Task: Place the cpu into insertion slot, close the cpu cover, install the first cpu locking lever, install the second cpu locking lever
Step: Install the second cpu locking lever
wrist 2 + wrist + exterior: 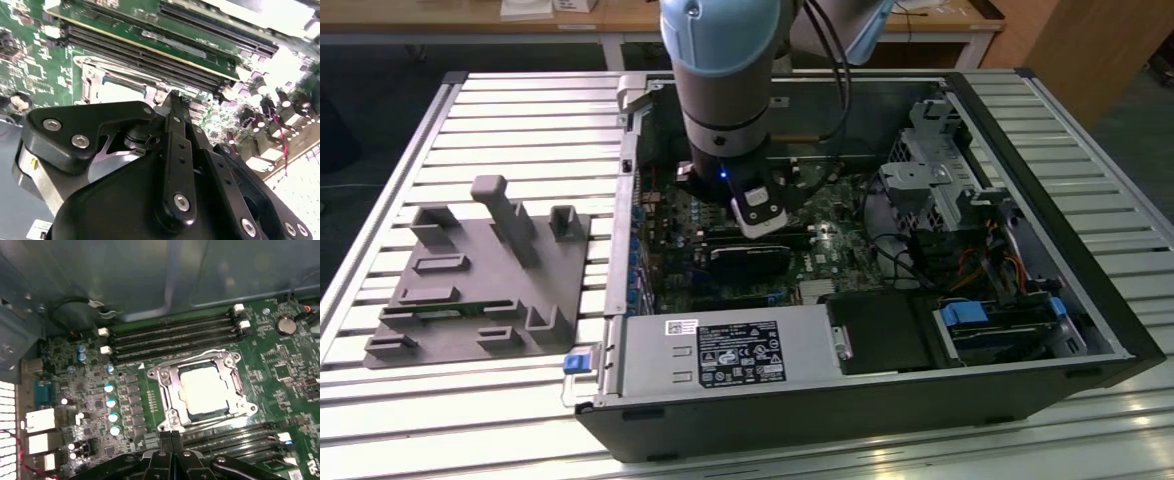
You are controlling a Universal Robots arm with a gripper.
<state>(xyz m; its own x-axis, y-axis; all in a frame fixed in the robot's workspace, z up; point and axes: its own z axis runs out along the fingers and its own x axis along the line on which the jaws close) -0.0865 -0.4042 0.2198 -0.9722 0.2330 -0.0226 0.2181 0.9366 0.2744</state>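
- The cpu [206, 390] sits flat in the insertion slot [170, 412] on the green motherboard [280, 370], between the memory slot rows.
- It looks light, stiff and fragile, best held by its edges.
- Dull silver top, square, glaring under the light.
- The cpu cover [165, 376] frames it, thin bright metal.
- The claw [171, 436] hangs just beside the socket, fingers pressed together, holding nothing.

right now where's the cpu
In the first wrist view the cpu sits in the insertion slot on the green board, between two banks of black memory slots.
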